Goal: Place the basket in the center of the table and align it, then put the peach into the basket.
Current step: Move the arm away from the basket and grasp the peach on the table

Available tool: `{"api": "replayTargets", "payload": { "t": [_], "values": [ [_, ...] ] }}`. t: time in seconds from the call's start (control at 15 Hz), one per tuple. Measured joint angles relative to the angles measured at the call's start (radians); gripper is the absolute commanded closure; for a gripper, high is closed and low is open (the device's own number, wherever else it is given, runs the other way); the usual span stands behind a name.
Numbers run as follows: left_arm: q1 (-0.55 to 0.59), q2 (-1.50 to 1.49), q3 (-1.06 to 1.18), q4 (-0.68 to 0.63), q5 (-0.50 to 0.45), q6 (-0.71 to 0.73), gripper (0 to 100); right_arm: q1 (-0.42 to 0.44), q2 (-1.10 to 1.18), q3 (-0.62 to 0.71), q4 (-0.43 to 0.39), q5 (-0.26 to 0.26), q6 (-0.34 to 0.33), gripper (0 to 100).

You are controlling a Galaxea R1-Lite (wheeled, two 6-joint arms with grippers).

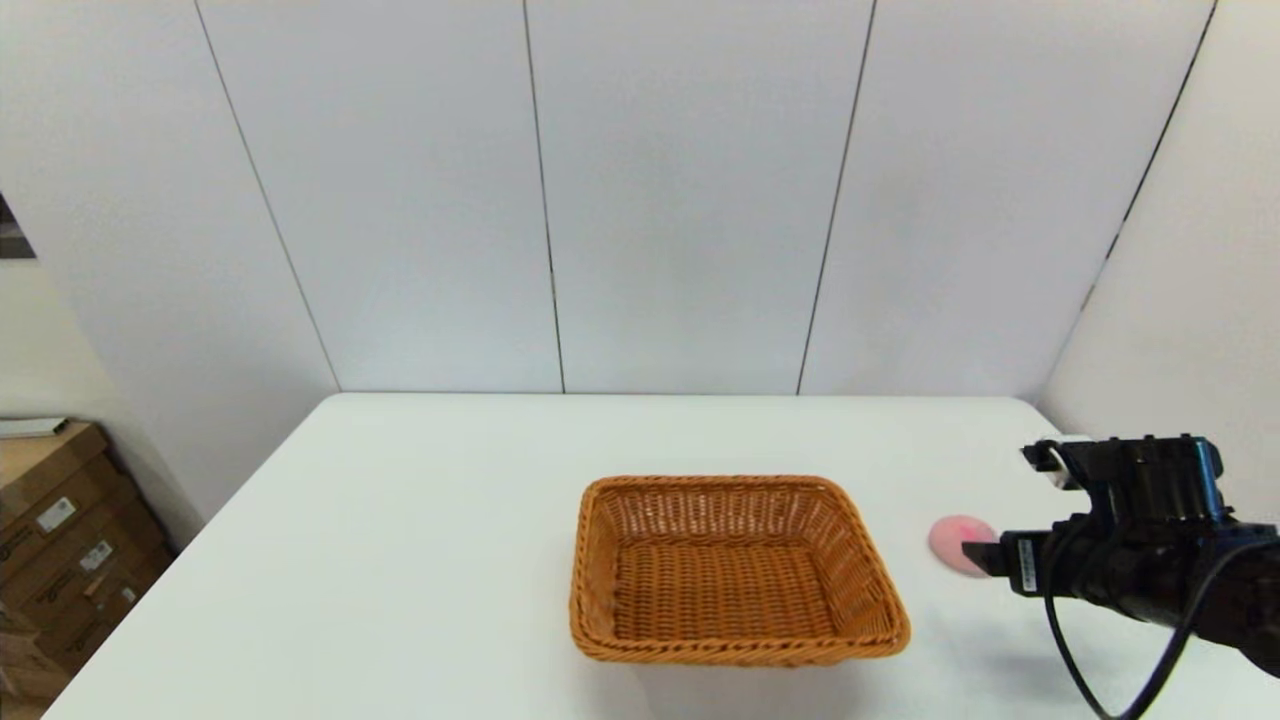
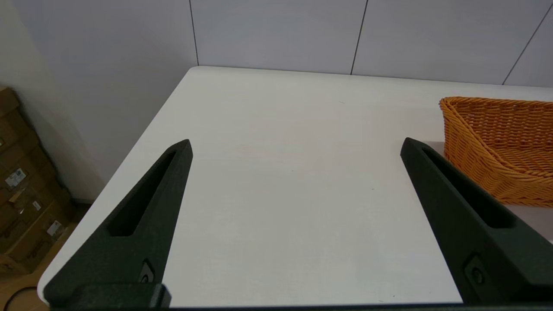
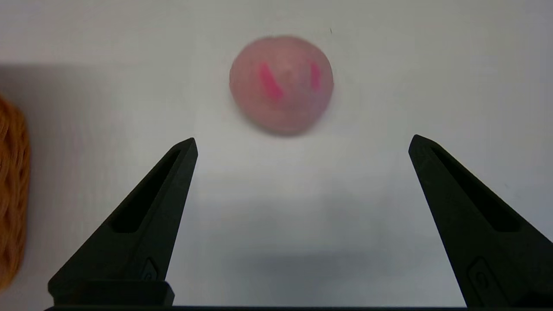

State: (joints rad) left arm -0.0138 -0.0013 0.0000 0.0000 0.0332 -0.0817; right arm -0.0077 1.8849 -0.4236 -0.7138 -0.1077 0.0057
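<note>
- Head view: the woven wicker basket (image 1: 735, 570) sits on the white table (image 1: 420, 560), a little toward 3 o'clock of the table's middle, with its long sides roughly square to the near edge. Nothing lies inside it.
- Head view: the pale pink peach (image 1: 955, 540) rests on the tabletop at 3 o'clock of the basket, near it but not touching.
- Head view: the right arm reaches in from 4 o'clock, and the right gripper (image 1: 982, 556) hangs just at the peach's 4 o'clock side; one dark fingertip overlaps the fruit's edge here. From this angle I cannot tell how the fingers stand.
- Head view: cardboard boxes (image 1: 60, 540) are stacked on the floor past the table's 9 o'clock edge. The left arm is out of this view.
- Left wrist view: the left gripper (image 2: 296, 144) is spread wide over bare tabletop, holding nothing. The basket's (image 2: 497, 147) corner shows just past one finger, apart from it. The boxes (image 2: 21, 190) show off the table's edge.
- Right wrist view: the right gripper (image 3: 302, 144) has its two black fingers (image 3: 147, 216) spread wide, with nothing between them.
- Right wrist view: the peach (image 3: 281, 84) lies on the table just beyond the fingertips, centred between them and not touched. Two darker pink streaks mark its skin.
- Right wrist view: a sliver of the basket's (image 3: 12, 190) orange weave shows at the edge, well to the side of the peach.
</note>
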Motion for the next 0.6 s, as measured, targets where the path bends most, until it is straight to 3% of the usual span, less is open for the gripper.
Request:
{"api": "replayTargets", "payload": {
  "t": [0.13,0.6],
  "values": [
    [0.0,0.0,0.0,0.0,0.0,0.0,0,0.0,0.064,-0.005,-0.067,0.018,0.009,0],
    [0.0,0.0,0.0,0.0,0.0,-0.004,0,-0.009,0.201,-0.02,-0.178,0.034,0.037,0]
  ]
}}
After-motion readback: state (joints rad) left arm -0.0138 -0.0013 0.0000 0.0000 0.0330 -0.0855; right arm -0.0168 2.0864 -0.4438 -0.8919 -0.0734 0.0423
